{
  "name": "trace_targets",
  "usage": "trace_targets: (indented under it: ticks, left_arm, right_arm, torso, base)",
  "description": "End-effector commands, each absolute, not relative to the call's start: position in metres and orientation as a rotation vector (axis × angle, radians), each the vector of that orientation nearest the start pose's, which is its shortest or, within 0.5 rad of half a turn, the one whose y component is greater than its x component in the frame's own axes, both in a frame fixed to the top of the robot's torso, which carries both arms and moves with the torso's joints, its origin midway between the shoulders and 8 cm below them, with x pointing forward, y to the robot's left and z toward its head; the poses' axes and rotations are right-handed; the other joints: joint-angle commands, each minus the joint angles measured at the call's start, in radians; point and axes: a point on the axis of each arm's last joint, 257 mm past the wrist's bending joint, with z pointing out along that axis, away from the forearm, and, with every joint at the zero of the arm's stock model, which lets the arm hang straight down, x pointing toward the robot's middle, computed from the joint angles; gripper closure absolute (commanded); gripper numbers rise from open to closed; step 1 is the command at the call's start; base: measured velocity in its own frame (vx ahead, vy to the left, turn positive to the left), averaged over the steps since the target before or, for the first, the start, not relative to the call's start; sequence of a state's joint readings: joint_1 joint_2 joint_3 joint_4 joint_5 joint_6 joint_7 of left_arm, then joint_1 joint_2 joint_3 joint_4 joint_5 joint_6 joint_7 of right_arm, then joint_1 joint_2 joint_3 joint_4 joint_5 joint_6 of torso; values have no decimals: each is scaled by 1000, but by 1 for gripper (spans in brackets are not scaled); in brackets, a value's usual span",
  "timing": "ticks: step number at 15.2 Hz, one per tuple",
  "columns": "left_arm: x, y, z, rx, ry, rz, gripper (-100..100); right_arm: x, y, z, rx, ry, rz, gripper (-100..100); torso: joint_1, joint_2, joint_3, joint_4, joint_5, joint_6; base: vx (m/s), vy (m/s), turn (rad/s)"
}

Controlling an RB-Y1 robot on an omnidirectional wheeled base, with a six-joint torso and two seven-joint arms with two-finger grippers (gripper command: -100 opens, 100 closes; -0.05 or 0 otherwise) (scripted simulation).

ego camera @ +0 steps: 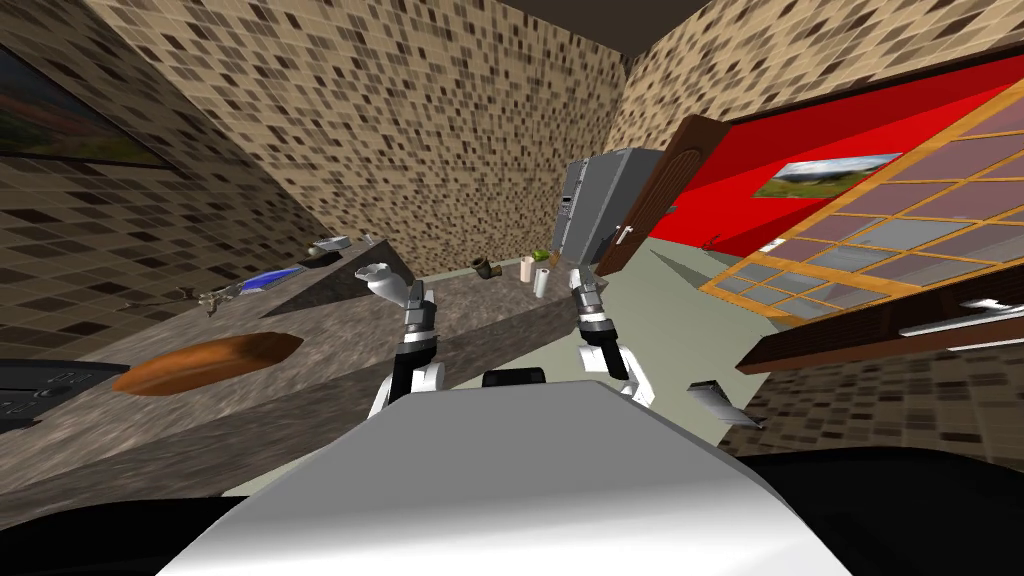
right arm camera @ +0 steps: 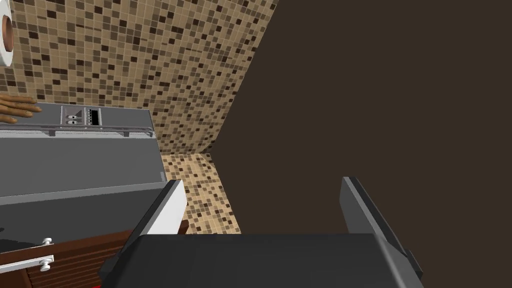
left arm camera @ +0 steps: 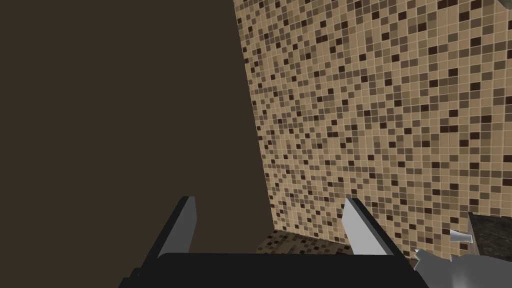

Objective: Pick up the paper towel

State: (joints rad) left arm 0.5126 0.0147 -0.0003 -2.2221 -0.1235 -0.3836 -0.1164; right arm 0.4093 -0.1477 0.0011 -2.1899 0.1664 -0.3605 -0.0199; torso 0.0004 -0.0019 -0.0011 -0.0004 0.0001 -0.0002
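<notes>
The paper towel [ego camera: 541, 282] is a white roll standing upright near the far end of the speckled stone counter [ego camera: 470, 320], beside a beige cylinder [ego camera: 526, 268]. In the right wrist view, an edge of the paper towel [right arm camera: 5, 32] with its brown core shows far off to the side of the fingers. My right gripper [ego camera: 577, 277] is raised just right of the roll, and in its own view the right gripper [right arm camera: 265, 205] is open and holds nothing. My left gripper [ego camera: 378, 276] hangs over the counter well left of the roll. The left gripper [left arm camera: 270, 225] is open and holds nothing, facing a tiled wall.
A grey fridge [ego camera: 600, 205] stands past the counter's end, next to an open brown door [ego camera: 660, 195]. On the counter are a dark mug [ego camera: 482, 267], a green item [ego camera: 541, 256], an oblong brown dish [ego camera: 210, 362] and a sink [ego camera: 272, 280]. Dark cabinets [ego camera: 900, 330] run along the right.
</notes>
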Motion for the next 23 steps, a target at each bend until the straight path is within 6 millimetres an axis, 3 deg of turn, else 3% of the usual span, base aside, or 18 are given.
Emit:
trace_targets:
  ticks: [1, 17, 19, 23]
  left_arm:
    - [372, 275, -32, -663, 852, -1065, 0]
    - [372, 275, -32, -663, 852, -1065, 0]
    - [372, 275, -32, -663, 852, -1065, 0]
    - [372, 275, -32, -663, 852, -1065, 0]
  right_arm:
    - [402, -253, -31, 533, 959, 1104, -100]
    - [446, -268, -106, 344, 1182, 688, -100]
    - [456, -274, -125, 297, 1234, 596, -100]
    - [465, -279, -145, 240, 1286, 492, -100]
  torso:
    - [0, 0, 0, 0, 0, 0]
    - [0, 0, 0, 0, 0, 0]
    - [0, 0, 0, 0, 0, 0]
    - [0, 0, 0, 0, 0, 0]
  base:
    - [20, 10, 52]
    - [20, 8, 48]
    - [21, 7, 63]
    - [24, 6, 43]
